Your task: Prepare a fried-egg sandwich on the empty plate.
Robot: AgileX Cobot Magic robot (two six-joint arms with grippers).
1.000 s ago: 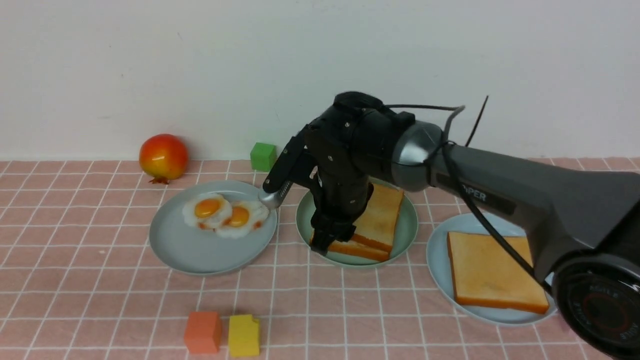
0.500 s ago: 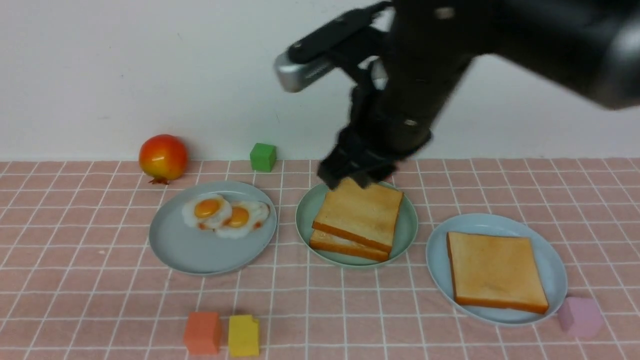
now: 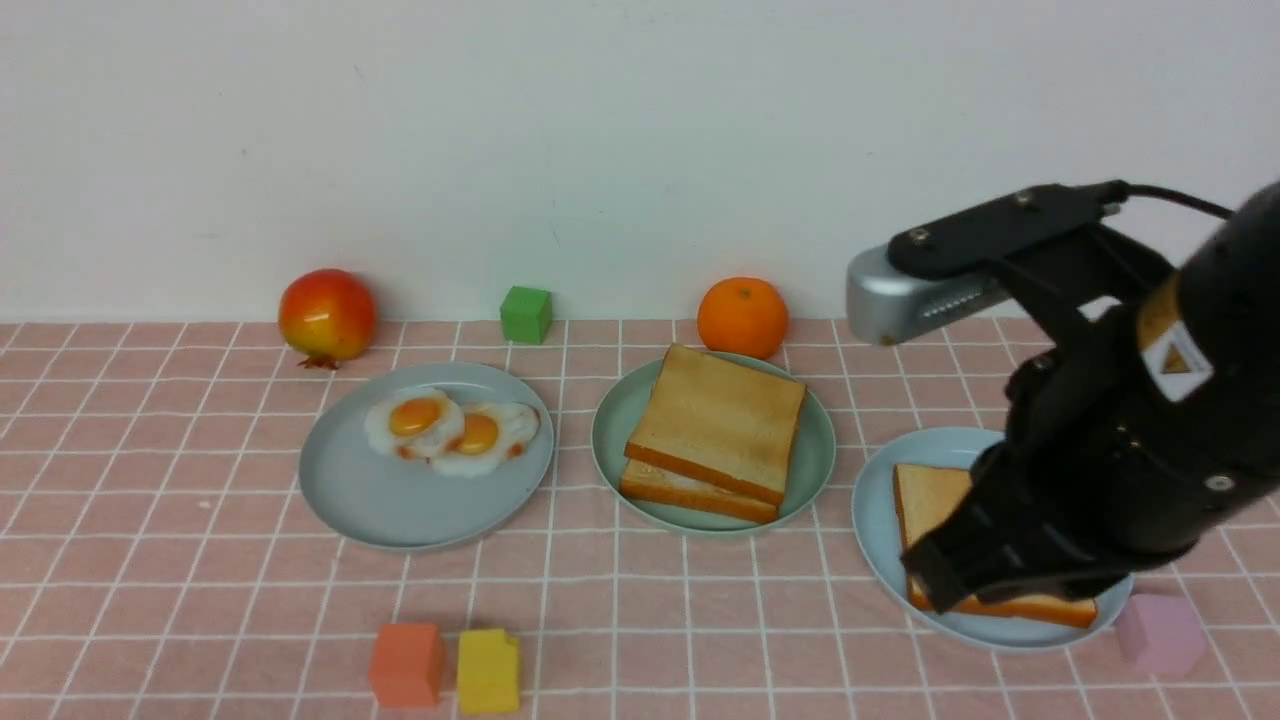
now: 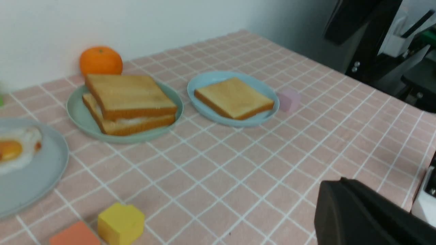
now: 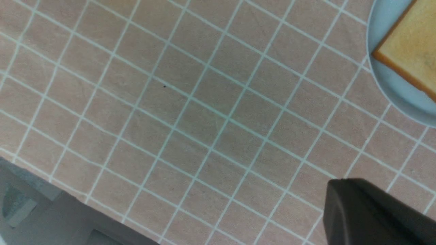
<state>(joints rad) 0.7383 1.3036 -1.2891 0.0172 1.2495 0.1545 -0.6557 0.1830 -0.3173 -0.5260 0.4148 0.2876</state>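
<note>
- The two square golden-brown toast slices (image 3: 715, 435) lie stacked on the round mint-green plastic plate (image 3: 818, 462), a sliver of white egg between them.
- They look light, stiff and dry; opposite crust edges suit gripping.
- The right gripper (image 3: 985, 575), pressed together, holds nothing; the left gripper is likewise.

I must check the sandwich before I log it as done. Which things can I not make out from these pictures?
- Egg filling: only a pale strip shows between the toast slices in the left wrist view; the top slice covers the rest.
- Spare toast: front view, mostly hidden by the right arm.
- Left tool: only a dark corner, cut off by the left wrist view's edge.
</note>
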